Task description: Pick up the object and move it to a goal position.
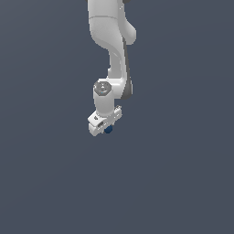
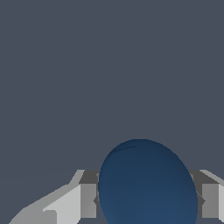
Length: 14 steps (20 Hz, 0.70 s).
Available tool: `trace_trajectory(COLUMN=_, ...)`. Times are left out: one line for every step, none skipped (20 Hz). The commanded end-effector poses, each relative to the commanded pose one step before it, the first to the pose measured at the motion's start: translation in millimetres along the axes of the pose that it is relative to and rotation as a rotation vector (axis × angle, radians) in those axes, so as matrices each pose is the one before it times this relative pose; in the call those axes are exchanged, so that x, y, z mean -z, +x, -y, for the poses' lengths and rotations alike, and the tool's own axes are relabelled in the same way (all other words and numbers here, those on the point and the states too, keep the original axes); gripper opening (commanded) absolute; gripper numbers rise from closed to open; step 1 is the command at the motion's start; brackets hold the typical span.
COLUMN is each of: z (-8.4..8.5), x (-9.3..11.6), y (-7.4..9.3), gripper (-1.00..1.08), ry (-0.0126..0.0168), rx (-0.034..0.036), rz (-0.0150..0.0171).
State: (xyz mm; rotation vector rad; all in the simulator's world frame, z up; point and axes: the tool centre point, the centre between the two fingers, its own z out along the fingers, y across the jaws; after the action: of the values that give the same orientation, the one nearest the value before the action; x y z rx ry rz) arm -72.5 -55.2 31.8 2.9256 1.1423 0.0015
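Observation:
The object, a small dark blue ball [image 1: 109,130], peeks out just under my white gripper [image 1: 107,128] in the exterior view. Seen from the wrist, the ball [image 2: 146,186] fills the space between my two grey fingers [image 2: 87,199], one on each side of it and both against it. My gripper [image 2: 146,201] is shut on the ball. The arm hangs down from the top of the exterior view, and most of the ball there is hidden behind the hand.
Plain dark grey-blue ground [image 1: 183,183] fills both views, with no other objects, edges or markers in sight.

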Motion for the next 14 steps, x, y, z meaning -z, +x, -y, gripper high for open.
trace_trajectory(z=0.67, x=-0.84, y=0.12, gripper=-1.0, ry=0.0012, rx=0.0008, rz=0.0006)
trace_trajectory(z=0.0, x=0.0, y=0.0, gripper=-1.0, ry=0.0, rx=0.0, rz=0.0)
trace_trajectory(z=0.0, x=0.0, y=0.0, gripper=-1.0, ry=0.0, rx=0.0, rz=0.0)
trace_trajectory(z=-0.62, x=0.78, y=-0.06, gripper=-1.0, ry=-0.00127, rx=-0.00066, rz=-0.00057)
trace_trajectory(z=0.16, x=0.29, y=0.29, gripper=-1.0, ry=0.0, rx=0.0, rz=0.0)
trace_trajectory(z=0.49, x=0.87, y=0.87, gripper=-1.0, ry=0.0, rx=0.0, rz=0.0)
trace_trajectory(z=0.81, x=1.44, y=1.46, gripper=-1.0, ry=0.0, rx=0.0, rz=0.0)
trace_trajectory(z=1.12, x=2.01, y=2.03, gripper=-1.0, ry=0.0, rx=0.0, rz=0.0)
trace_trajectory(z=1.44, x=2.57, y=2.6, gripper=-1.0, ry=0.0, rx=0.0, rz=0.0)
trace_trajectory(z=1.74, x=3.12, y=3.15, gripper=-1.0, ry=0.0, rx=0.0, rz=0.0)
trace_trajectory(z=2.03, x=3.65, y=3.69, gripper=-1.0, ry=0.0, rx=0.0, rz=0.0)
trace_trajectory(z=2.31, x=4.17, y=4.21, gripper=-1.0, ry=0.0, rx=0.0, rz=0.0)
trace_trajectory(z=2.58, x=4.67, y=4.72, gripper=-1.0, ry=0.0, rx=0.0, rz=0.0)
trace_trajectory(z=2.84, x=5.16, y=5.21, gripper=-1.0, ry=0.0, rx=0.0, rz=0.0)
